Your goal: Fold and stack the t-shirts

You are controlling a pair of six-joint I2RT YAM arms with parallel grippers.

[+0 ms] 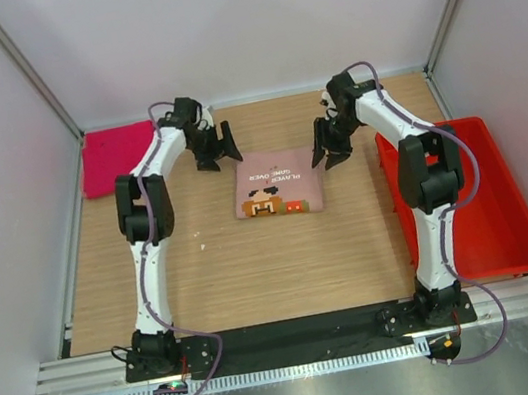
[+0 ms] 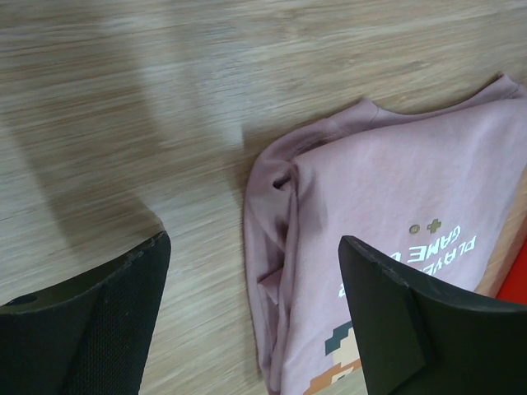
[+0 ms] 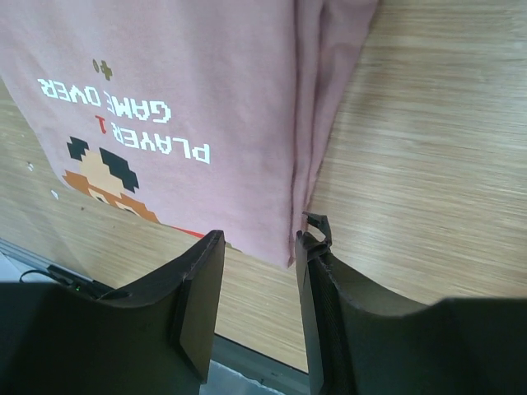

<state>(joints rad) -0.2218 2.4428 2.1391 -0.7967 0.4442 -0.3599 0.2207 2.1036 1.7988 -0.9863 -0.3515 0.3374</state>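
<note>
Pale shirt (image 1: 278, 192) lies folded into a small square mid-table, print up, between your two claws. Magenta shirt (image 1: 119, 158) lies as a flat rectangle at the far left corner, well apart from it.

Left claw (image 2: 251, 329): jaws spread wide, empty, just off the pale shirt's left edge. Right claw (image 3: 255, 304): jaws parted only a little, empty, over the shirt's right edge by its far corner.

Expect the cloth to be light and limp, several layers deep. Lift one layer and the fold likely spills open. Pinch the stacked side edges through all layers, both sides together.

Table (image 1: 258, 280) is smooth wood-grain, so the cloth should slide, not snag. White walls (image 1: 215, 23) stand on three sides. Red bin (image 1: 479, 212) sits just beside the right arm, so mind that elbow.
</note>
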